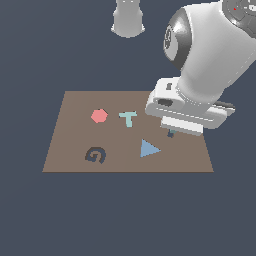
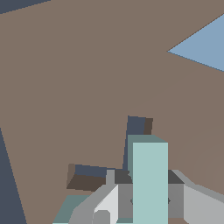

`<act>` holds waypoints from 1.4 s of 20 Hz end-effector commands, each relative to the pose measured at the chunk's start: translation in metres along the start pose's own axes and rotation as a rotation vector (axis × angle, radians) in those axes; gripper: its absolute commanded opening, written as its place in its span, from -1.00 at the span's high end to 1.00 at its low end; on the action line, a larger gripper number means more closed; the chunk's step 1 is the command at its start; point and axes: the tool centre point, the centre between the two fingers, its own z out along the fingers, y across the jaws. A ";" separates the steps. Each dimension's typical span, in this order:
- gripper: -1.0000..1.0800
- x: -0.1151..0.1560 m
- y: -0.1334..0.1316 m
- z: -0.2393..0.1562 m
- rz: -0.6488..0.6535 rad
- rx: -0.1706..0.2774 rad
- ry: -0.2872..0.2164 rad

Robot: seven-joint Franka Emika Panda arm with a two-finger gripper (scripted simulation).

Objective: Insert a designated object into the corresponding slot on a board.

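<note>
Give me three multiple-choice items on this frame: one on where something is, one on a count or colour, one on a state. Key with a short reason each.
1. Where on the board is the dark G-shaped recess?
A. Near the front edge, toward the exterior view's left
B. At the far edge, beside the gripper
C. Off the board

2. How many coloured shapes lie free on the board in the exterior view?
A. One
B. Three
C. Five

3. What is the state of the teal L-shaped block?
A. Lying loose beside the triangle
B. Held between the fingers over the L-shaped slot
C. Fully seated in the slot

Key: 1 A, it sits front-left. 2 B, red hexagon, teal T, blue triangle. 3 B, wrist view shows the gripper clamping the block with dark recess still exposed.
</note>
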 end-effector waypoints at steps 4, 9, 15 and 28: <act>1.00 0.008 -0.001 -0.001 0.080 0.000 0.000; 1.00 0.011 -0.001 -0.001 0.107 0.000 0.000; 1.00 0.011 -0.001 0.006 0.106 0.000 0.000; -0.92 0.011 -0.001 0.009 0.107 0.000 0.000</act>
